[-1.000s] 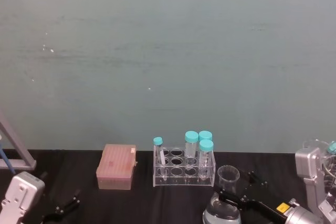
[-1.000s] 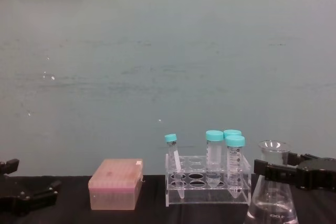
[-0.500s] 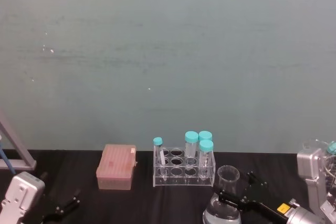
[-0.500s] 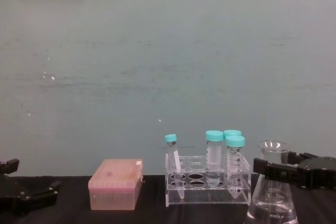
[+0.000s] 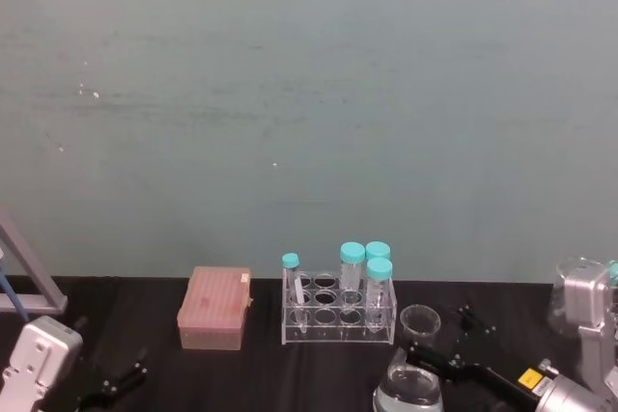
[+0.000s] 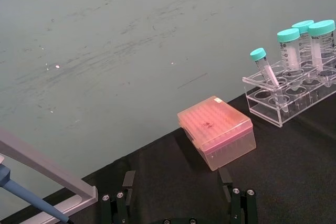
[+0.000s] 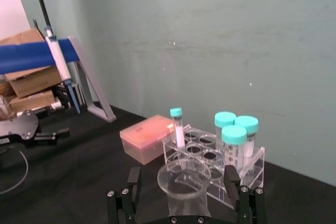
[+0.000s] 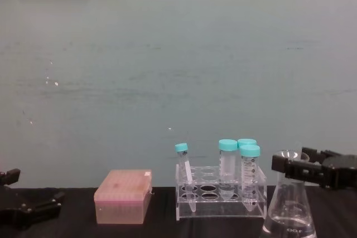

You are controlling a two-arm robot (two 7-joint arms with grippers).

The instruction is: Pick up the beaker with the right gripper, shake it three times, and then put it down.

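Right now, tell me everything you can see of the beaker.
The beaker is a clear glass conical flask with a narrow neck, a flared open rim and a wide base, holding clear liquid low down, with faint white marks near the bottom. It stands upright at the table's right, beside the rack of teal-capped tubes. The right gripper brackets its neck just under the rim, one black finger on each side.

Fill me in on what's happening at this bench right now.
The right gripper, a black two-fingered claw, sits around the narrow neck of the clear glass conical beaker, which holds some clear liquid. Whether its fingers are clamped on the glass is hard to tell. The beaker stands beside a clear rack of teal-capped tubes, with a pink lidded box further along the black table. The left gripper rests idle, low on the robot's left.
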